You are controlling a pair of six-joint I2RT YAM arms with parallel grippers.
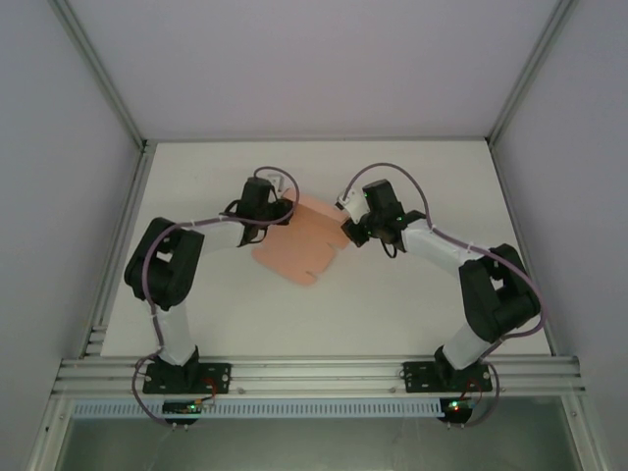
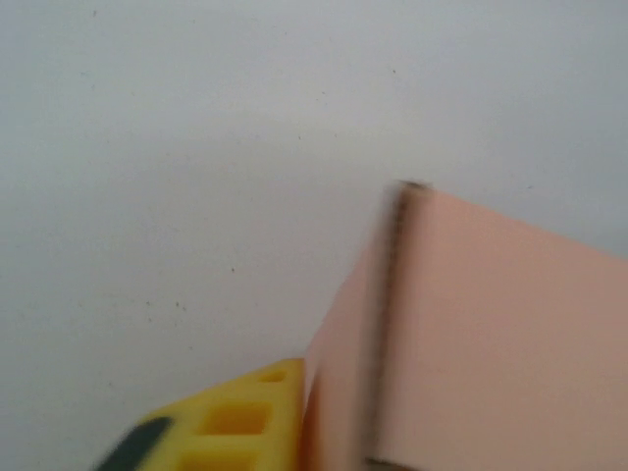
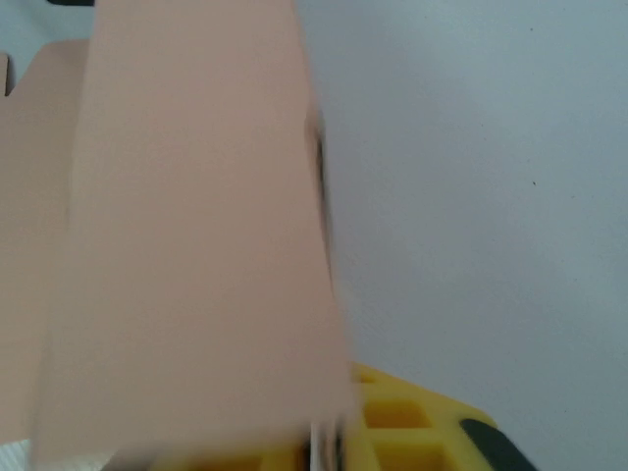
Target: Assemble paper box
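My black left arm (image 1: 167, 270) reaches over the white bench (image 1: 412, 304), and the left jaws sit at the far-left edge of the salmon-pink thin-card paper box (image 1: 294, 250). On the left wrist camera, a yellow ribbed finger (image 2: 231, 427) touches a raised, creased pink flap (image 2: 491, 334). I cannot tell whether the left jaws are clamped on it. The box is a die-cut sheet lying mid-bench between the two arms, its near end flat. The right jaws, on the black right arm (image 1: 486, 294), meet the sheet's far-right edge. The right wrist camera has a blurred pink panel (image 3: 196, 245) close across the jaws, with a yellow finger (image 3: 412, 422) just beside it. I cannot tell how wide the right jaws are or whether they hold the card.
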